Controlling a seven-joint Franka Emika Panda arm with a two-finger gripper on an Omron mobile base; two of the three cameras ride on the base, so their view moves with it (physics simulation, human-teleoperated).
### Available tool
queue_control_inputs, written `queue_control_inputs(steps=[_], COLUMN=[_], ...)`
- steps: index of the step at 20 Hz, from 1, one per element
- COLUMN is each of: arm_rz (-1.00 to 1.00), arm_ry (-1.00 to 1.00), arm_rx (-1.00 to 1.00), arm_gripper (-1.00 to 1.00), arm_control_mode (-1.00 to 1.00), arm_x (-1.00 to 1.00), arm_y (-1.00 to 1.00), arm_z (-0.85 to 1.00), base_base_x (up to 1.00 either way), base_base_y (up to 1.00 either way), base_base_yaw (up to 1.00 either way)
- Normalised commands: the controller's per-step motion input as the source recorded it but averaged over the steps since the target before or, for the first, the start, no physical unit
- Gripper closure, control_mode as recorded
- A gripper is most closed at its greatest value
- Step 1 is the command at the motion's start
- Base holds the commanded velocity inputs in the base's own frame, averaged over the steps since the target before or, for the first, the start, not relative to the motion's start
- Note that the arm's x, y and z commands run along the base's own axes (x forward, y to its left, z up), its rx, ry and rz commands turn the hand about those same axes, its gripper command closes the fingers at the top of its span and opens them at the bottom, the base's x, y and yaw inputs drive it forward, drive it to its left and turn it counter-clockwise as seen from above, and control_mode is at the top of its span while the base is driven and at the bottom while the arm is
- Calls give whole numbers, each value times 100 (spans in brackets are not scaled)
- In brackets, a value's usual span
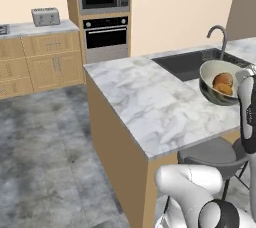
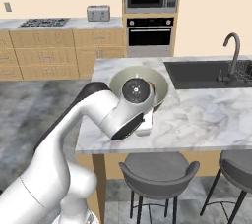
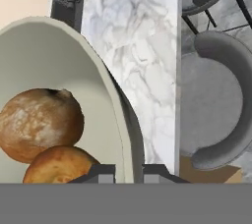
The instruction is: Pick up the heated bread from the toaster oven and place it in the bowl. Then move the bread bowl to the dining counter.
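Marble dining counter point(image 1: 145, 107) spreads below the gripper point(image 3: 129, 170), whose fingers straddle and clamp the bowl point(image 1: 212, 72) rim. Inside lie the heated bread point(image 3: 61, 165) and a browner roll point(image 3: 39, 122). Grey stools point(image 2: 157, 171) stand alongside.

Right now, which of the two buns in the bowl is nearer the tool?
The smaller golden-orange bun, just beside the tool at the bowl's rim; the bigger, browner, flour-dusted loaf sits beyond it.
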Motion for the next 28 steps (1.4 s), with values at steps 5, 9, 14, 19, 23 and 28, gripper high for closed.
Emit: queue_control_inputs(steps=[5,9,14,19,23,28], arm_rz=[-1,1,3,0,0,0], arm_ry=[33,35,3,0,0,0], arm_rx=[0,3,8,0,0,0], arm_gripper=[100,100,100,100,100,100], arm_control_mode=[-100,-100,-100,-100,-100,-100], arm_x=[97,92,21,96,99,84], arm_y=[17,20,27,38,17,13], arm_z=[-29,-32,-27,-48,-49,-54], base_base_x=[0,0,0,0,0,0], base_base_y=[0,0,0,0,0,0], base_base_yaw=[0,0,0,0,0,0])
